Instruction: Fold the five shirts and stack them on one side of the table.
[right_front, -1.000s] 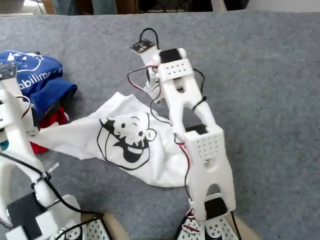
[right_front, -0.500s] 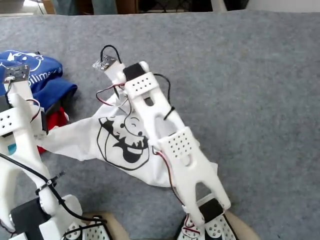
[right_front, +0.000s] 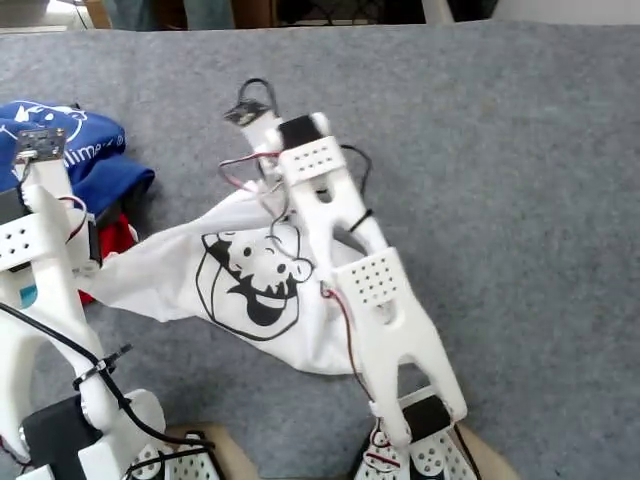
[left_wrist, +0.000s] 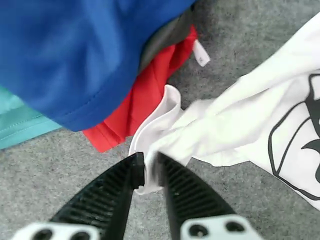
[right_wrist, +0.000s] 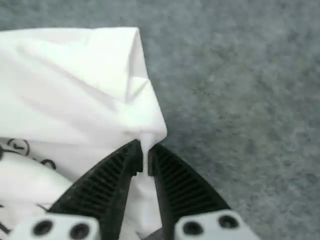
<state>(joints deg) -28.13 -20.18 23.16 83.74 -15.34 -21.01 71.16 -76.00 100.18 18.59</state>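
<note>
White shirt (right_front: 170, 272), one, clamped by left claw (left_wrist: 148, 164) and right claw (right_wrist: 145, 151), shirt heap (right_front: 95, 175) beside, three colours showing

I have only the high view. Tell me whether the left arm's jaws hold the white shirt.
Observer: Yes. The left wrist view shows the left jaws shut on a bunched edge of the white shirt.
Operator: Report the right arm.
Observer: The right jaws are shut on a folded corner of that shirt, with grey mat beside it.
Operator: Check the pile.
Observer: Teal cloth pokes out from under the blue shirt.
</note>
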